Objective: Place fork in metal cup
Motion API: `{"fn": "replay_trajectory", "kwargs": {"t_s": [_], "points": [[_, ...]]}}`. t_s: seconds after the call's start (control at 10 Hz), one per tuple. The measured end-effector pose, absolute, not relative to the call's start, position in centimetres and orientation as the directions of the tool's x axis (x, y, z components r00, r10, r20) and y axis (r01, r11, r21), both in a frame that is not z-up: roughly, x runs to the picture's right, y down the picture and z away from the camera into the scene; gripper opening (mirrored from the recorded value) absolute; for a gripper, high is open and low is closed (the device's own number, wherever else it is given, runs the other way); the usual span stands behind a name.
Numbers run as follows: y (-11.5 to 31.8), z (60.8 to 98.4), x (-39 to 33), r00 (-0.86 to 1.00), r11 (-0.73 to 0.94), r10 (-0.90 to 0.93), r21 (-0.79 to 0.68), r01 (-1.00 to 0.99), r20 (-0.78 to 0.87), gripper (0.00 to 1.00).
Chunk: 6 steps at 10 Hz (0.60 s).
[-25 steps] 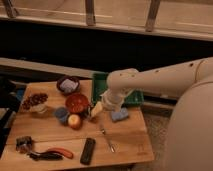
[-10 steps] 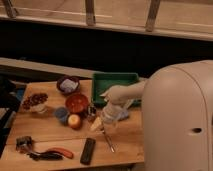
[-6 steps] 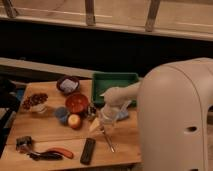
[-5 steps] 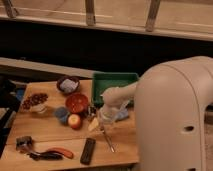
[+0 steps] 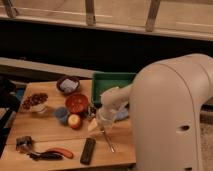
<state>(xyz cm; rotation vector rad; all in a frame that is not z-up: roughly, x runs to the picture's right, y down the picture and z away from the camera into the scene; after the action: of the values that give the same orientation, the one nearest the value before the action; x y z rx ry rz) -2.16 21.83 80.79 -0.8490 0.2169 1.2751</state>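
The fork (image 5: 106,140) lies flat on the wooden table (image 5: 50,131), tines toward the front edge, to the right of the black bar. The metal cup (image 5: 92,110) shows only as a small dark shiny shape right of the red-orange bowl, partly hidden by my arm. My gripper (image 5: 98,123) hangs from the white wrist (image 5: 111,106), low over the table just above the fork's handle end and beside the cup. Nothing shows in it.
A red-orange bowl (image 5: 77,102), an apple (image 5: 75,121), a small blue cup (image 5: 61,114), a bowl of nuts (image 5: 36,101) and a dark bowl (image 5: 67,84) stand on the left. A green tray (image 5: 112,81) is behind. A black bar (image 5: 87,150) and red-handled tool (image 5: 55,152) lie in front. My arm's white body (image 5: 170,115) fills the right.
My arm has swung in from the right and its body now fills the right side. The gripper has come down closer to the fork's handle. The fork and cup have not moved.
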Motion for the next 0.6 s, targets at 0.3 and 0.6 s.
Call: {"fn": "replay_trajectory", "kwargs": {"t_s": [0.3,0.6], "points": [[21.9,81.5,-2.5,0.324,0.073,0.764,-0.424,-0.903,-0.558,0.8],[21.7,82.3,-2.7,0.319,0.084,0.771,-0.408,-0.909,-0.551,0.8]]}}
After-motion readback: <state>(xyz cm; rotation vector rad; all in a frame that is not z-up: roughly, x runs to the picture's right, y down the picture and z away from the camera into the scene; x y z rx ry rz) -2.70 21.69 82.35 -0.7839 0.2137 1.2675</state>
